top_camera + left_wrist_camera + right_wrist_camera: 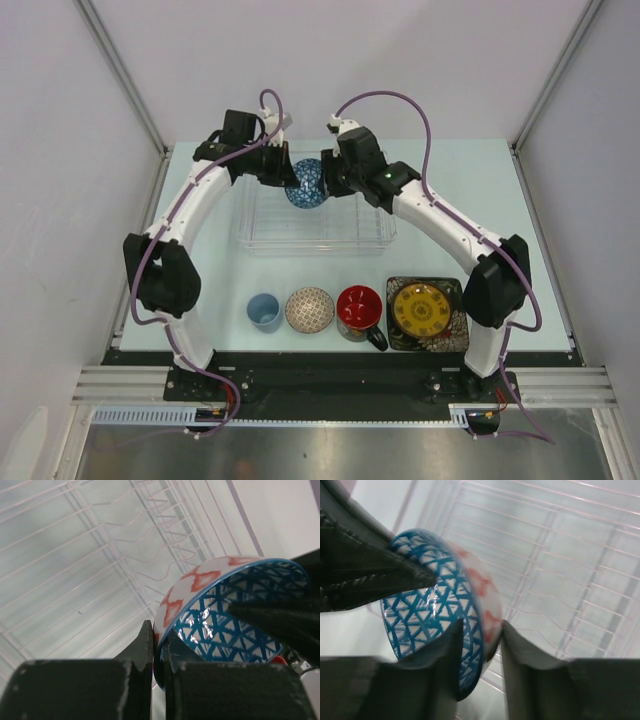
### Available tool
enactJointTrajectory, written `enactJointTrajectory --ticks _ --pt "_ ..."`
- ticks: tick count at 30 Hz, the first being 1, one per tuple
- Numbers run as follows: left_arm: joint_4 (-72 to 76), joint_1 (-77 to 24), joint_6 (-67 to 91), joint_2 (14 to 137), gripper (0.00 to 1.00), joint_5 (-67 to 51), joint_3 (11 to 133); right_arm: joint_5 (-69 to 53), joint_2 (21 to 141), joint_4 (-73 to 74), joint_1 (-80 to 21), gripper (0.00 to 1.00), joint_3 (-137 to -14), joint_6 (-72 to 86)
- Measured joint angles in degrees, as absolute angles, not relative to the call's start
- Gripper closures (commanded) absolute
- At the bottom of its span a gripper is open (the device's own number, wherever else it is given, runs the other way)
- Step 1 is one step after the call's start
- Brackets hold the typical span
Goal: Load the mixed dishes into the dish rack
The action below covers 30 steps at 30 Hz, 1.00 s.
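Note:
The blue patterned bowl [305, 184] hangs tilted on its side above the far part of the clear dish rack [262, 238]. My left gripper [291, 178] is shut on the bowl's rim [200, 582], one finger inside and one outside. My right gripper [325, 183] grips the opposite rim [430, 605], its fingers [520, 650] straddling the wall. The light-blue cup [263, 311], beige bowl [309, 309], red-inside mug [358, 306] and the yellow plate [421, 310] on the black square plate [396, 340] stand in a row at the near edge.
The rack's ribbed dividers [75, 555] lie just under the bowl and also show in the right wrist view [570, 555]. White walls enclose the table on the left, right and far sides.

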<state>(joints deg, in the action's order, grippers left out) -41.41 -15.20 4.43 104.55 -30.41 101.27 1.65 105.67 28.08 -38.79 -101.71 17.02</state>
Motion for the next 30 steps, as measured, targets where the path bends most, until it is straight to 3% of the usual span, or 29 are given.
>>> enactJointTrajectory --ticks 3,7,8,12,13,16,17,20,30 --pt "-41.2 -15.3 5.5 103.9 1.00 -30.9 99.7 4.6 106.0 28.3 -38.5 1.00 -101.7 18.9" --pt "-40.6 -16.3 7.4 103.3 0.95 -28.9 98.7 7.9 107.5 29.4 -38.1 1.00 -102.2 19.2" --pt "-40.6 -16.3 7.5 103.3 0.85 -28.8 98.4 8.2 107.8 29.8 -38.2 1.00 -102.5 19.2" --pt "-40.3 -16.1 7.5 103.3 0.65 -29.9 98.2 9.0 108.3 32.5 -38.3 1.00 -104.9 18.1" --pt "-40.1 -16.0 7.2 103.3 0.53 -30.7 98.2 9.3 108.3 33.4 -38.2 1.00 -105.8 17.1" --pt "-40.0 -15.8 6.3 103.3 0.31 -31.2 98.5 11.6 109.0 36.8 -38.2 1.00 -109.8 14.0" --pt "-40.0 -15.6 6.1 103.3 0.18 -31.2 98.7 13.1 109.2 37.6 -38.2 1.00 -111.0 12.9" --pt "-39.2 -14.9 5.7 103.3 0.04 -31.2 99.2 17.1 110.1 40.2 -38.1 1.00 -115.0 10.4" --pt "-43.3 -9.8 3.8 102.9 0.00 -31.4 103.1 38.5 120.2 43.0 -35.0 1.00 -122.3 2.3"
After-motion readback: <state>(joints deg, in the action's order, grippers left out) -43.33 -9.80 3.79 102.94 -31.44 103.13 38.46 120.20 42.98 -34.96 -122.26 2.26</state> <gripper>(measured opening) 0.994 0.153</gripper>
